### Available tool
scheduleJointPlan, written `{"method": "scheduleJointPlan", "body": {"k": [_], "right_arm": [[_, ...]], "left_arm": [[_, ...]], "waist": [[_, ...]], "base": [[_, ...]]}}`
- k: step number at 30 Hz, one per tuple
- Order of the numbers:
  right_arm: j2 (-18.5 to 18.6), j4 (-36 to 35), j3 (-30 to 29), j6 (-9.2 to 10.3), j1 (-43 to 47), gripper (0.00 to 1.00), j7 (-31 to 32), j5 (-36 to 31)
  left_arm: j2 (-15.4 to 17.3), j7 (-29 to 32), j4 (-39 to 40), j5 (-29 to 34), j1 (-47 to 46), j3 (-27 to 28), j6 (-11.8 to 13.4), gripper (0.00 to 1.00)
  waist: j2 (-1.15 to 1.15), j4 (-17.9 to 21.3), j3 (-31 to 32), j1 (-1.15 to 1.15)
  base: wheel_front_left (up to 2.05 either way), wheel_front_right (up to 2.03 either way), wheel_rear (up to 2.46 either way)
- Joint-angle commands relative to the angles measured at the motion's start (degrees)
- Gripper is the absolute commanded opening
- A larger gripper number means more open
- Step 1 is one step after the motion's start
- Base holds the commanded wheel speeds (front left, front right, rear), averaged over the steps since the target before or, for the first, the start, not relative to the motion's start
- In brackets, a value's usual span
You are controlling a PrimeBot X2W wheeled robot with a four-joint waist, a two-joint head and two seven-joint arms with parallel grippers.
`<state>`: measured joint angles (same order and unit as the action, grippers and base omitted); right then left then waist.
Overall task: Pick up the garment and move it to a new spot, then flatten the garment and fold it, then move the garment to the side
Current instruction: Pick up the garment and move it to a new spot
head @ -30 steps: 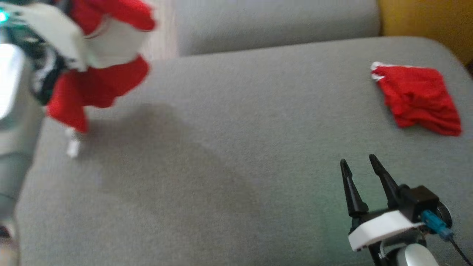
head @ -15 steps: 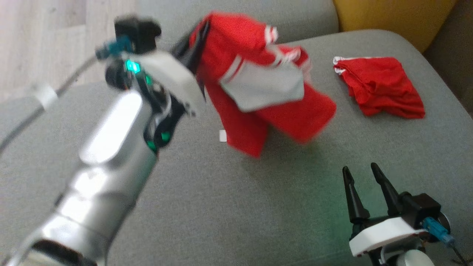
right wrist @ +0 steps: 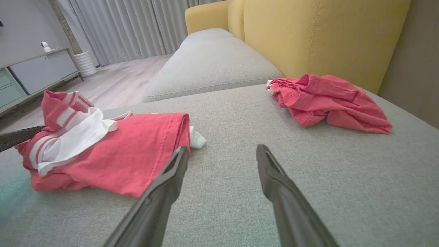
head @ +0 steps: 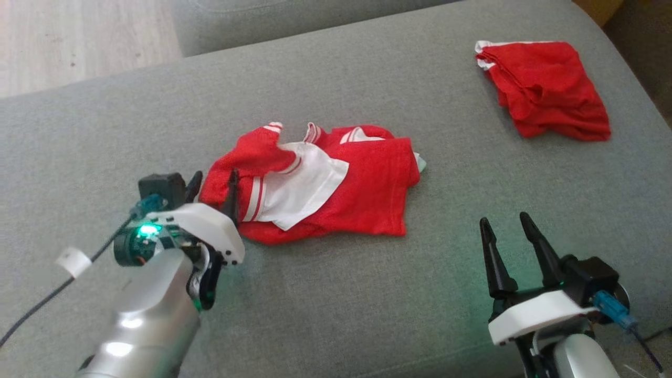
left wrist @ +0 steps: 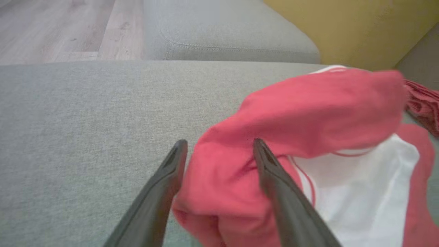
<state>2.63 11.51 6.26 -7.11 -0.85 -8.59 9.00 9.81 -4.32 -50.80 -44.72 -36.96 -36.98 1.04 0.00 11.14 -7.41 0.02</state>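
At far left of the head view, a strip of pale wooden floor (head: 79, 42), beyond the edge of the grey sofa cushion (head: 336, 304).

Lower left, the left pincer (head: 216, 174), low over the cushion, just at the left end of the garment (head: 362, 194). Released: both dark fingers well apart, a red fold of cloth between them, not squeezed. The same from the left wrist: left pincer (left wrist: 219, 142) spread wide, one finger lying across the red cloth, the garment (left wrist: 308, 113) bunched up just ahead.

In the middle of the cushion, the garment itself, red and white, crumpled, neither flat nor folded. White panel with red stripes turned up on its left part, plain red cloth on its right part, a small pale corner sticking out at the right edge. From the right wrist, a low heap (right wrist: 137, 154) resting on the grey fabric.

Further right and lower, the right pincer (head: 503, 219), also released, holding nothing, over bare cushion and apart from the garment. From its own wrist (right wrist: 222, 148), fingers wide, nothing between them.

At upper right, a second red cloth (head: 546, 89), crumpled, near the far corner of the cushion, well apart from the garment. Behind it, in the right wrist view, a yellow backrest (right wrist: 325, 34).
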Motion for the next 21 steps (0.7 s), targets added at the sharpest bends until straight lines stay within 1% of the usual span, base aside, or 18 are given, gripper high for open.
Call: {"method": "scheduleJointPlan", "body": {"k": [1, 6, 8, 9, 13, 17, 21], "right_arm": [[0.25, -1.36, 1.32, -0.37, -1.41, 1.0, -0.94, 0.0], [0.25, -0.88, 1.21, -0.37, -0.85, 1.0, -0.84, -0.42], [0.25, -0.85, 1.1, -0.37, -0.46, 1.0, -0.62, -0.68], [0.25, -0.85, 1.1, -0.37, -0.46, 1.0, -0.62, -0.68], [0.25, -1.04, 0.49, -0.37, 0.62, 1.0, -0.01, -1.1], [0.25, -1.44, -0.4, -0.37, 1.57, 1.0, 0.43, -1.37], [0.25, -1.8, -0.97, -0.37, 2.95, 1.0, 0.79, -1.64]], "left_arm": [[0.72, -2.27, 0.23, 0.79, -1.47, 1.52, -0.39, 1.0], [-0.17, -6.14, -2.28, 3.44, -1.09, -1.2, -2.09, 1.0], [-0.38, -7.17, -2.59, 3.69, -1.18, -1.44, -2.67, 1.0], [-0.38, -7.17, -2.59, 3.69, -1.18, -1.44, -2.67, 1.0], [-0.32, -8.89, -1.88, 3.89, -0.94, -1.26, -3.23, 1.0], [0.08, -9.96, 0.34, 3.99, 1.2, -0.66, -2.79, 1.0], [1.05, -10.49, 4.14, 3.67, 5.94, 0.9, -1.45, 1.0]], "waist": [[0.0, -0.81, 0.9, -0.02], [0.0, -2.92, 3.74, -0.02], [0.0, -3.83, 5.2, -0.02], [0.0, -3.83, 5.2, -0.02], [0.0, -5.8, 8.06, -0.02], [0.0, -7.71, 10.05, -0.02], [0.0, -9.22, 11.74, -0.02]], "base": [[0.0, 0.0, 0.0], [0.0, 0.0, 0.0], [0.0, 0.0, 0.0], [0.0, 0.0, 0.0], [0.0, 0.0, 0.0], [0.0, 0.0, 0.0], [0.0, 0.0, 0.0]]}}
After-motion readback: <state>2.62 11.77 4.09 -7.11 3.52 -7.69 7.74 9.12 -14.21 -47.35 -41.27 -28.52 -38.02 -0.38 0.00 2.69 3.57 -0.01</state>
